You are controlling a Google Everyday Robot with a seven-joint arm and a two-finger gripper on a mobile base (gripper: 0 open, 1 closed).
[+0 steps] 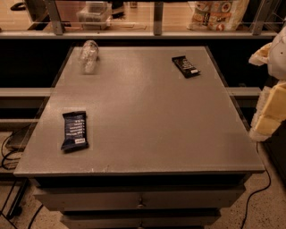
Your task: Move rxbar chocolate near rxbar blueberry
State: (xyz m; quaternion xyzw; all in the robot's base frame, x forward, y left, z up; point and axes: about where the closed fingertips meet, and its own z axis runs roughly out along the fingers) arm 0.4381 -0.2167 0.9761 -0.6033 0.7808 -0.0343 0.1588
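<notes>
The rxbar chocolate (186, 66), a small flat bar in a black wrapper with white lettering, lies at the far right of the grey table (147, 116). The rxbar blueberry (75, 130), a dark navy bar with rows of white text and a white label strip, lies near the front left edge. The two bars are far apart, on a diagonal across the table. My gripper (269, 89) is at the right edge of the view, part of the white and yellow arm. It is beside the table, off its right side and well away from both bars.
A clear plastic bottle (89, 55) lies on its side at the table's far left. Behind the table runs a counter with a clear container (94, 13) and a snack bag (216, 13). Cables lie on the floor at left and right.
</notes>
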